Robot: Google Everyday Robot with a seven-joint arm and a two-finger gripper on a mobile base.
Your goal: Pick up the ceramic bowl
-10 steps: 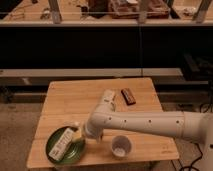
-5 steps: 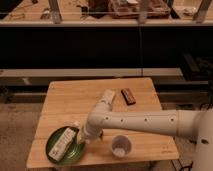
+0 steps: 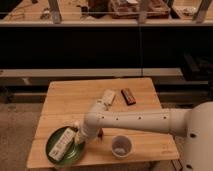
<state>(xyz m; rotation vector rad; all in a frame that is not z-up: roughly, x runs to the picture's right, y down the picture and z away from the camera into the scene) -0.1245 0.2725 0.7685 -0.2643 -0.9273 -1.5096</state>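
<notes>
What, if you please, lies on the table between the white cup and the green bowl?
In the camera view, a short strip of wood with a small dark reddish object on it separates the white cup from the green bowl. The pincer sits at the bowl's right rim.

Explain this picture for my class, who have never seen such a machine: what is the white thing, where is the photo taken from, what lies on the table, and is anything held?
The long white tube is a robot arm, reaching in from the lower right. The rounded white shape at that edge is part of the same machine. There is only one picture, looking down on a small wooden table from above and in front; where the camera is mounted is not known.

At the arm's end is its gripper, a two-finger hand, at the right rim of the ceramic bowl, the shallow green dish at the table's front left corner. A pale rectangular object lies in the bowl. Whether the gripper has gripped the rim cannot be told.

Also on the table: a white cup near the front edge, a small dark reddish object between it and the bowl, a pale packet and a dark bar farther back.
</notes>
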